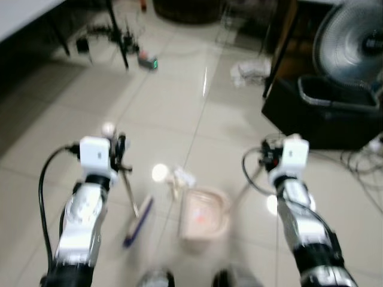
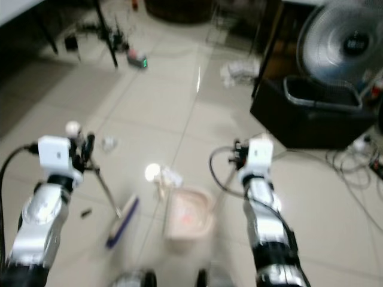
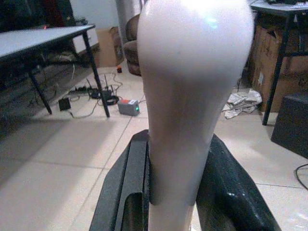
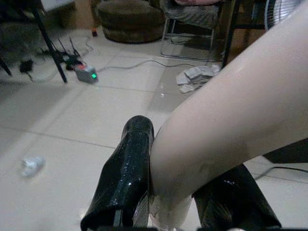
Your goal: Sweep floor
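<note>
Holding both tools now: my left gripper (image 3: 179, 192) is clamped on the pale handle of the broom (image 1: 136, 221), fingers pressed to either side of it, and my right gripper (image 4: 180, 202) is clenched the same way on the long handle of the dustpan (image 1: 204, 213). Head cameras are blurred, so I'm reading this loosely. The broom's bristle head sits on the tiles (image 1: 167, 107) just ahead of my feet, angled, with the pink dustpan resting beside it to the right, close but apart as far as I can tell.

I'd call this the gather-and-collect stage. A crumpled white scrap (image 1: 181, 177) lies just beyond the dustpan's far edge, and another small wad (image 2: 109, 143) sits off to the left. Next move, as I judge it: draw the broom head behind that nearer scrap and pull it toward the pan mouth, keeping the pan lip flat on the floor.

Inside the pan I can make out a reddish smudge, too blurred to name. Over on the right, a dark bin (image 1: 338, 98) stands on a black box below a fan (image 1: 353, 42); its contents are hidden.
</note>
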Controlling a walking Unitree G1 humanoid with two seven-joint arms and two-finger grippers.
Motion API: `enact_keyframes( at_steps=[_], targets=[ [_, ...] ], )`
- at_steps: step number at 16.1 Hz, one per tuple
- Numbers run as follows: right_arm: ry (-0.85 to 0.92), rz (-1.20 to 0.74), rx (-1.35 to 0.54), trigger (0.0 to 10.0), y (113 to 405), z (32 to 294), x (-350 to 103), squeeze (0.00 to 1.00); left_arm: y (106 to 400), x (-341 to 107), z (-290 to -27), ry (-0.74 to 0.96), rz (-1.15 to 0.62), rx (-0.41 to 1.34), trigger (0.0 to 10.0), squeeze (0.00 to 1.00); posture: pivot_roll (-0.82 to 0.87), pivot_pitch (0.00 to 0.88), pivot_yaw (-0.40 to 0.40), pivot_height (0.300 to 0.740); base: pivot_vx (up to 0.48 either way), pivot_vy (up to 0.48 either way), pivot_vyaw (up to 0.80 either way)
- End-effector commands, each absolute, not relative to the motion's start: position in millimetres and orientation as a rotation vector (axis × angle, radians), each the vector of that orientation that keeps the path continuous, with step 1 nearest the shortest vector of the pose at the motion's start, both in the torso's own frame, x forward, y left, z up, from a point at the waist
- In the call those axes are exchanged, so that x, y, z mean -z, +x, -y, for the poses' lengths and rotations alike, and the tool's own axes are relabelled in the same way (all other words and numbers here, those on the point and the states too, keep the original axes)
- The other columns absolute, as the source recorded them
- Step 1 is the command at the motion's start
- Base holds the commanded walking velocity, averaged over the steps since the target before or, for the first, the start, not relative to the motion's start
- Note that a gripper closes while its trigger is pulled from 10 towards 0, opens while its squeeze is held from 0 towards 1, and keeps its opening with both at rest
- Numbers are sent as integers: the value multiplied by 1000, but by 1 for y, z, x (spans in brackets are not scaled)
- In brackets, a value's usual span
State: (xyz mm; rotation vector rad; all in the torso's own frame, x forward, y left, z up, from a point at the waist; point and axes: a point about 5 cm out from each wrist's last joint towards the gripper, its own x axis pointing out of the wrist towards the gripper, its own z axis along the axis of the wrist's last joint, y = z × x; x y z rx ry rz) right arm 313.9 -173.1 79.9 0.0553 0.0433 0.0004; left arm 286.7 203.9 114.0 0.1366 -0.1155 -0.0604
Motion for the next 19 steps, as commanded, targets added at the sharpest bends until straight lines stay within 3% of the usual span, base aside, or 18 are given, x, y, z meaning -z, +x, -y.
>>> enact_keyframes(
  at_steps=[1, 6, 10, 19],
  targets=[
    [10, -21, 20, 10000, 314, 184, -84, 0, 287, -121, -197, 132, 162, 75, 10000, 0, 58, 145, -11, 740, 446, 0, 0],
    [14, -30, 21, 10000, 313, 183, -81, 0, 285, -120, -202, 139, 161, 61, 10000, 0, 60, 148, -10, 740, 445, 0, 0],
    [-2, -30, 123, 10000, 314, 198, -80, 0, 292, -124, -201, 160, 178, 55, 10000, 0, 56, 148, 0, 740, 458, 0, 0],
    [6, -13, 110, 10000, 316, 196, -81, 0, 299, -120, -194, 157, 175, 83, 10000, 0, 44, 147, 2, 740, 466, 0, 0]
  ],
)
